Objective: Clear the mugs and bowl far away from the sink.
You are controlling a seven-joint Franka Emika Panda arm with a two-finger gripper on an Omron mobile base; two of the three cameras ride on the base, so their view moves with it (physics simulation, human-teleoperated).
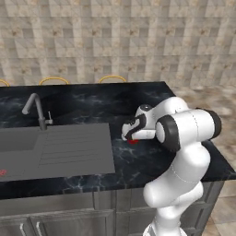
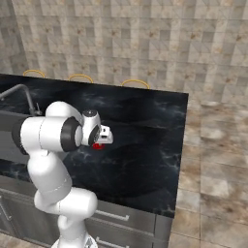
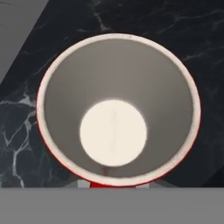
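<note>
Left base view: up behind the arm, looking forward and down over the black marble counter (image 1: 92, 103), sink (image 1: 27, 147) on the left. Right base view: same counter (image 2: 145, 145) from the other side, tiled floor (image 2: 213, 160) on the right. Hand view: very close, straight down into the red mug (image 3: 118, 109).

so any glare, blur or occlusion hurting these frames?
Hand view: red mug sharp, its white floor bright, walls in grey shade. Left base view: the arm hides most of the mug. Right base view: flat lighting, faint sheen on the black counter.
</note>
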